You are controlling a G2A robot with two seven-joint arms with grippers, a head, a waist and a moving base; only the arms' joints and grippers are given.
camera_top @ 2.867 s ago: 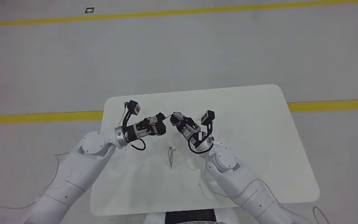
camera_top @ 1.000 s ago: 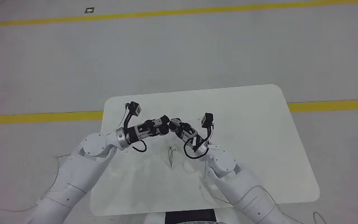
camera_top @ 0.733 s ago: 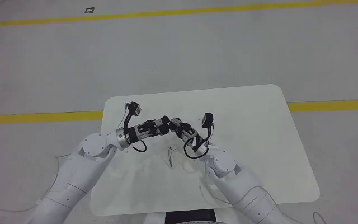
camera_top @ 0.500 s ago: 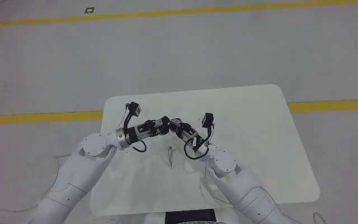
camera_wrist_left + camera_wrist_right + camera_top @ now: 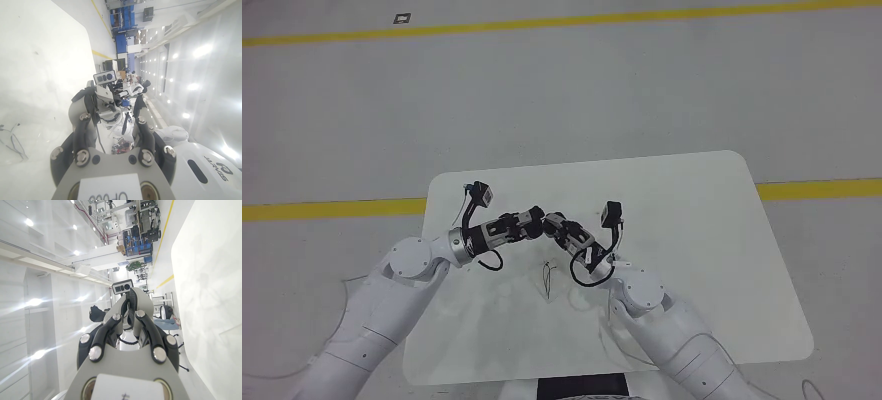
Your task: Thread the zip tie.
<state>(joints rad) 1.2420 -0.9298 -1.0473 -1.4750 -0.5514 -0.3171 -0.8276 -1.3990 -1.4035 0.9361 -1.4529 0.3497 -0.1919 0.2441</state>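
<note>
Two jaws tip-to-tip above table [image 5: 692, 200]

Left gripper [image 5: 536, 219] and right gripper [image 5: 552, 220], tips close.

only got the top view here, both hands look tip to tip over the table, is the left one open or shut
observer: open. the left wrist view shows the left hand with its fingers well apart, and the other arm's wrist seen through the gap.
operator: and the right one
observer: shut, or nearly. in its own wrist view the right hand has its fingertips drawn together.
operator: whats the dark squiggle on the table near them
observer: a clear bag with thin dark ties inside, lying flat on the table.
</note>
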